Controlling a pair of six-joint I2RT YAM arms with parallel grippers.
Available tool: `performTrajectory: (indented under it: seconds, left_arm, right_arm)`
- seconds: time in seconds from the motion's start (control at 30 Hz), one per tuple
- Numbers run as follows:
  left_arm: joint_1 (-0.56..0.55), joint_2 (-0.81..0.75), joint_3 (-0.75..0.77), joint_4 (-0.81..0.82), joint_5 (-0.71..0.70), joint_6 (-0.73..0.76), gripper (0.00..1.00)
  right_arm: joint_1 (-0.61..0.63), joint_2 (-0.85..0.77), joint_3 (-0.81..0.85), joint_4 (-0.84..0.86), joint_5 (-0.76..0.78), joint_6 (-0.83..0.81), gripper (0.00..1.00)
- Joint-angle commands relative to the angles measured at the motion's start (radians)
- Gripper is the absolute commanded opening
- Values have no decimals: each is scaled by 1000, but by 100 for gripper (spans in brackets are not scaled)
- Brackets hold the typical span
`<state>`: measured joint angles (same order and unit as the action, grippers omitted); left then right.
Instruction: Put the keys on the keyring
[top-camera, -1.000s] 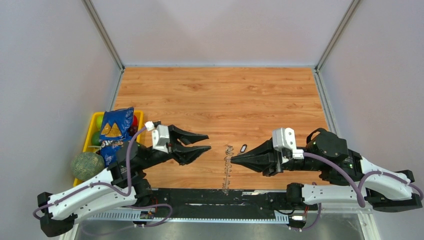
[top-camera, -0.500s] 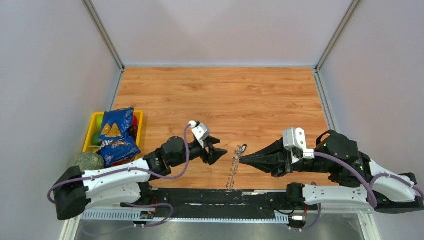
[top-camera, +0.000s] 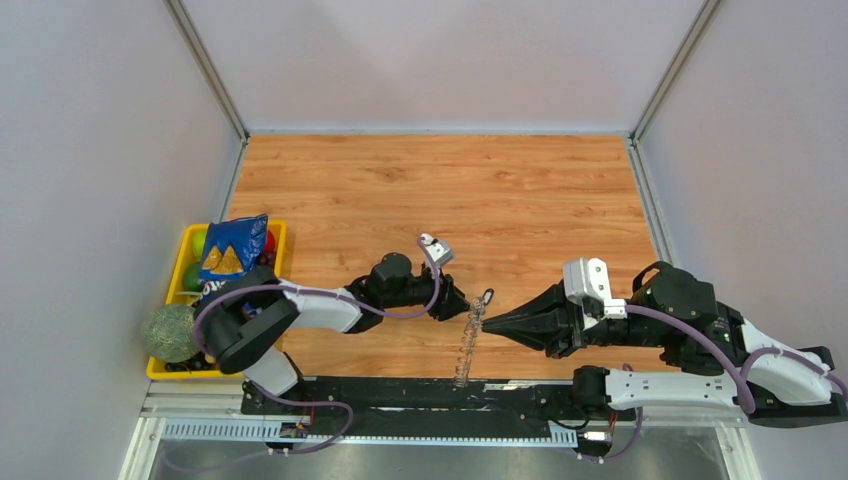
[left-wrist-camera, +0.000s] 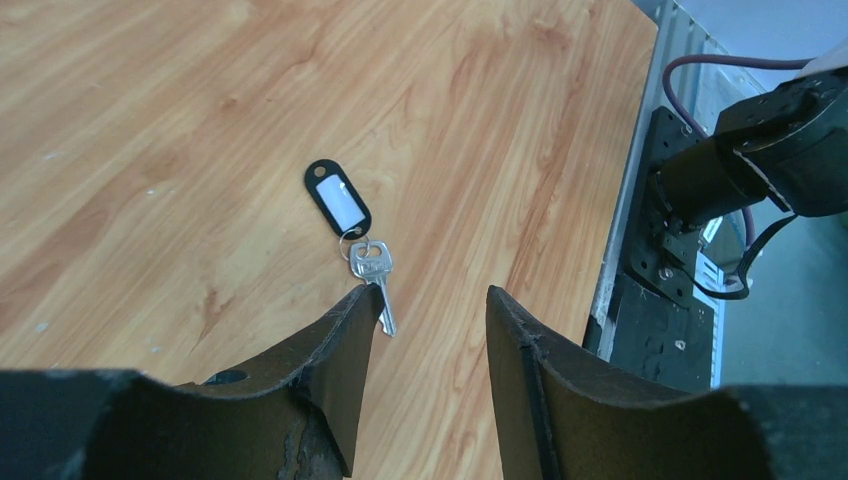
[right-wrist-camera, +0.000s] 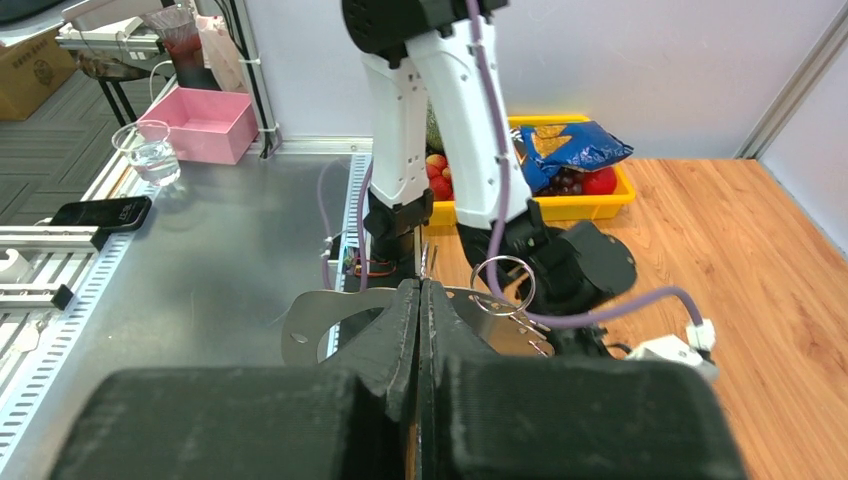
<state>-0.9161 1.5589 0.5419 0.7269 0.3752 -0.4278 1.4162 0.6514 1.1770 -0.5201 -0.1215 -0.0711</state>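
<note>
Keyring (top-camera: 465, 345), thin grey hoop, in clenched right jaws; black-tagged silver key (left-wrist-camera: 372, 265) before parted left jaws.

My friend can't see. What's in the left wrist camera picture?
A small silver key joined to a black tag lies on the wooden table, just ahead of the left gripper, which is open with nothing between its jaws.

Bare table (left-wrist-camera: 150, 120) around key (left-wrist-camera: 372, 268); keyring (top-camera: 466, 340) held high above.
</note>
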Motion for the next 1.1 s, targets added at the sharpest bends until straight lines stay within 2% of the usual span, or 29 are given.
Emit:
performTrajectory:
  seconds: [0.0,0.5,1.07]
  left_arm:
    - [3,139,104,136,158,-38,53]
    - [61,375,265,85,219,13,56]
    - [63,456,215,129,256,7,49]
  right_arm:
    - [3,-22,22,37,-21,19,0]
    - [3,-37,8,33,-19,4,0]
    - [3,-29,13,31,-26,7,0]
